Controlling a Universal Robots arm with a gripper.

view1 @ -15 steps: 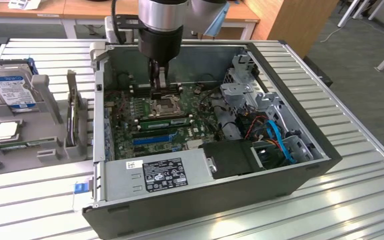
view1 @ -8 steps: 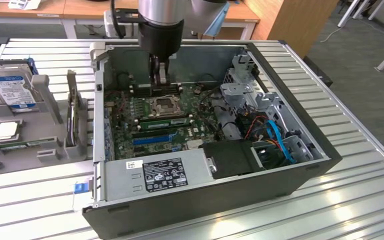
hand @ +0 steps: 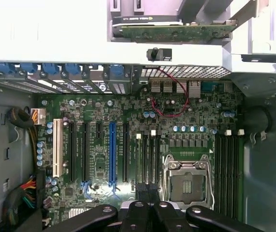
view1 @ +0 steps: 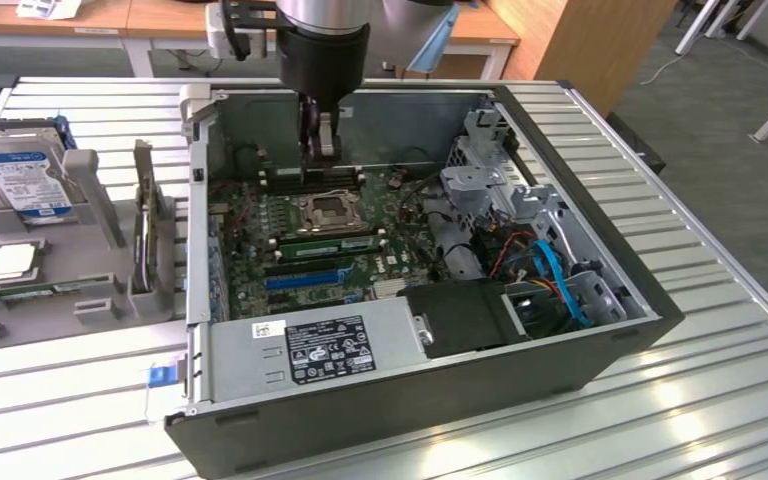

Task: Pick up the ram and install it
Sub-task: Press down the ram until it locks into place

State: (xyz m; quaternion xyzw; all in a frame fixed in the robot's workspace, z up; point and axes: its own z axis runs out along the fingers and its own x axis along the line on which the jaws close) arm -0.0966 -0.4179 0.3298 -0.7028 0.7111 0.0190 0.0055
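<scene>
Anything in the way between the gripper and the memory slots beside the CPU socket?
Nothing visible. The shut gripper hangs directly over the black memory slots, whose tops look unobstructed; the CPU socket sits beside them.

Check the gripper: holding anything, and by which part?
Cannot tell. The gripper is shut, down at the memory slots; anything between its tips is hidden.

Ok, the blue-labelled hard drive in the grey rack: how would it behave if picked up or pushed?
The hard drive looks like a rigid metal block, probably heavy for its size. Standing on edge in the grey rack, it seems braced against tipping. Its glossy label may be slippery.
</scene>
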